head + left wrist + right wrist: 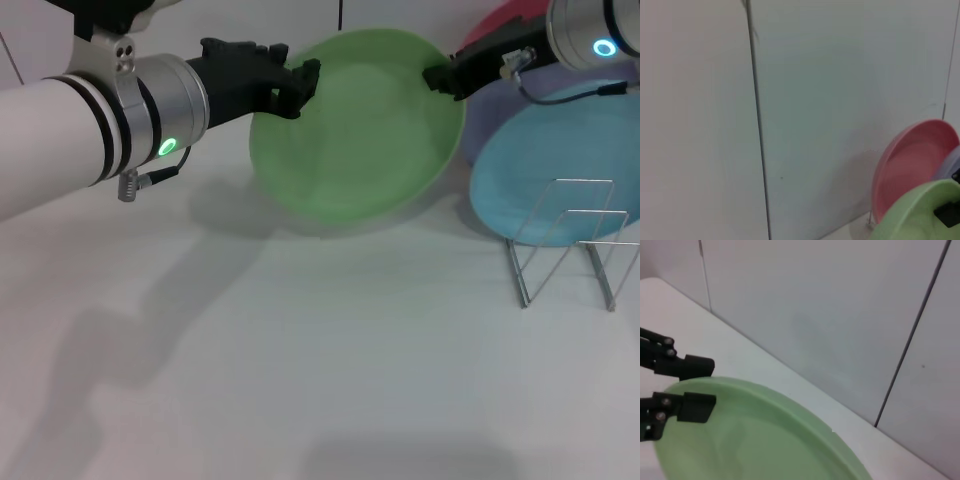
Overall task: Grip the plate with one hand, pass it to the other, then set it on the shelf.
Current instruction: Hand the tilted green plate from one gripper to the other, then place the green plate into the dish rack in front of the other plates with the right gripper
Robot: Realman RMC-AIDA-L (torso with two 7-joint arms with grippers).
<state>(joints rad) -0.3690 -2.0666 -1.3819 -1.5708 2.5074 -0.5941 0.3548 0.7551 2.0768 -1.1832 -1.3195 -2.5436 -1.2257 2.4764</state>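
Note:
The light-green plate (355, 125) hangs tilted above the table between my two grippers. It also shows in the left wrist view (912, 215) and the right wrist view (755, 440). My left gripper (300, 85), on the white and silver arm with the green light, has its black fingers (690, 407) on either side of the plate's left rim. My right gripper (445, 76), slim and black, is closed on the right rim. The silver wire shelf (570, 240) stands on the table below and to the right of the plate.
A teal-blue plate (540, 170) leans behind the shelf, with a lavender plate (495, 115) and a pink plate (912, 165) behind it. A pale panelled wall (840, 100) stands close behind. Bare white table (300, 380) lies in front.

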